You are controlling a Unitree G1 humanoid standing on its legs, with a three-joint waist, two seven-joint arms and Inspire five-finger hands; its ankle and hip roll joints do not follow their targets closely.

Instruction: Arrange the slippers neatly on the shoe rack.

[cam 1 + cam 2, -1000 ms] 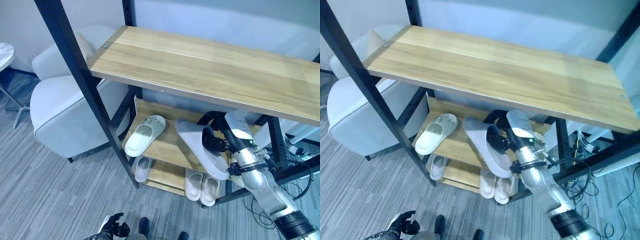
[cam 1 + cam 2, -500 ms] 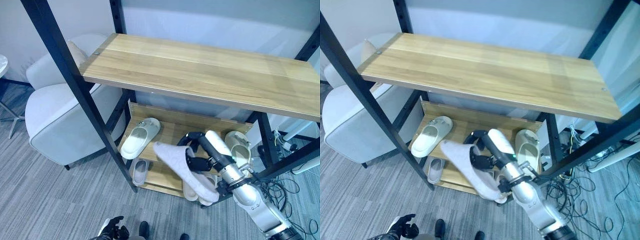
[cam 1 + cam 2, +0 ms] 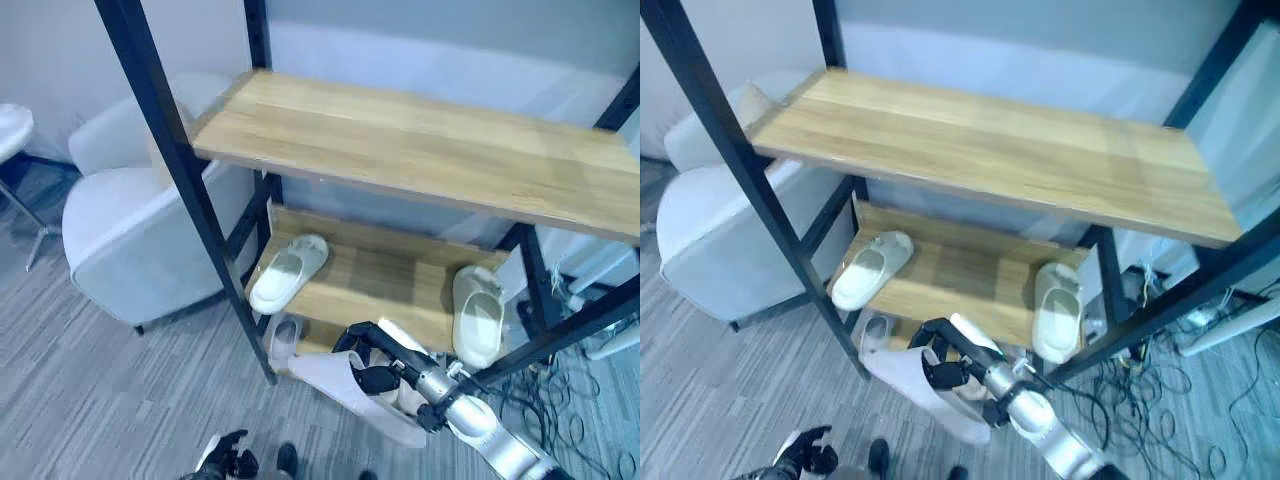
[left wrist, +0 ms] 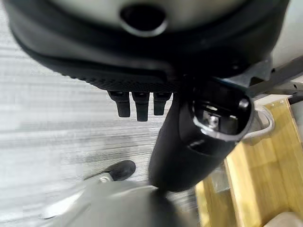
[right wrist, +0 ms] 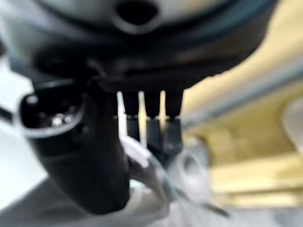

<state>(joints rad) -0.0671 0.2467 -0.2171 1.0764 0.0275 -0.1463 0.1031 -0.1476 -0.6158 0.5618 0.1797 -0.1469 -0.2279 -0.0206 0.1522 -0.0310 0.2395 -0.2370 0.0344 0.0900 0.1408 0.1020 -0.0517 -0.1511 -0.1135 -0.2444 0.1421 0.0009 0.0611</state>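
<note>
My right hand [image 3: 378, 366] is shut on a pale grey slipper [image 3: 340, 388], holding it low, in front of the rack's bottom shelf [image 3: 316, 338]. The right wrist view has the fingers curled over the slipper's edge [image 5: 140, 152]. On the middle shelf [image 3: 385, 275] lie two white slippers. One [image 3: 288, 272] rests at the left end, the other [image 3: 478, 316] at the right end. Another pale slipper [image 3: 283, 339] lies at the left of the bottom shelf. My left hand [image 3: 229, 459] hangs idle low near the floor, fingers relaxed [image 4: 137, 105].
The rack has black metal posts [image 3: 190, 190] and a bare wooden top shelf [image 3: 420, 140]. A white armchair [image 3: 125, 235] stands close to its left side, and a small round table [image 3: 12, 122] is further left. Grey carpet [image 3: 90, 400] lies in front.
My right hand has come down and out from the middle shelf to the bottom shelf's front, still holding the grey slipper. The right white slipper now shows. The camera has shifted.
</note>
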